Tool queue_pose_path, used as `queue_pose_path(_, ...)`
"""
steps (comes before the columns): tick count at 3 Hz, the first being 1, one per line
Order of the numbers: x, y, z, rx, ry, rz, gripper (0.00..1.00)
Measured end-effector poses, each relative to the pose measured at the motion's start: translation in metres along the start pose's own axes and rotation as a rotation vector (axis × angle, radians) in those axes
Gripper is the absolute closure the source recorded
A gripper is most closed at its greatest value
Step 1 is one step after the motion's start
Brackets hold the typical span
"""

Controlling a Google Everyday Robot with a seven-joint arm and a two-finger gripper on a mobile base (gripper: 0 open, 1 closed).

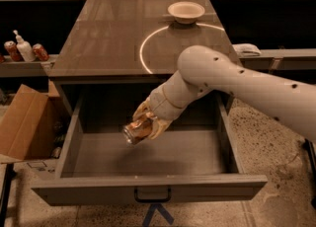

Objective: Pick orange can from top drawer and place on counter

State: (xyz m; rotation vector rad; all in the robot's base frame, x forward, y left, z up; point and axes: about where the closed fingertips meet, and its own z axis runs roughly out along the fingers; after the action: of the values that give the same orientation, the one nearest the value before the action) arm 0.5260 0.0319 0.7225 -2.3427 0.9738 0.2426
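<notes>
The top drawer [148, 189] stands pulled wide open, its front panel and small dark handle [152, 195] at six o'clock in the view. Over its middle is the end effector [146, 124], reaching in from the three o'clock side on the pale arm [247, 80]. Its fingers are clamped around the orange can [132, 133], so it is closed on the can and nowhere near fully open. The can is tilted, with one shiny end poking out toward eight o'clock. It hangs above the drawer floor rather than resting on it, and a soft shadow [136, 158] lies on the floor at six o'clock from the can, apart from it. The can sits inside the drawer's walls, just left of centre and nearer the back wall than the front panel. Up at twelve o'clock stretches the counter [103, 38], glossy and marked with a thin white ring [143, 48]. A pale bowl [186, 11] sits at the ring's twelve o'clock edge. Out at nine o'clock a cardboard box [24, 122] stands beside the drawer. Above the box a narrow shelf [24, 66] carries two red cans [40, 52] and a white bottle [22, 49].
</notes>
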Motion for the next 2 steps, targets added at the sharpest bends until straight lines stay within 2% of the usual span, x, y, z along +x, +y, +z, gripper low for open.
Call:
queue_pose_path(1, 0.0024, -0.0095, -0.0494, 0.059, 0.046, 0.006, 1.00)
queue_pose_path(2, 0.0024, -0.0095, -0.0494, 0.059, 0.046, 0.006, 1.00)
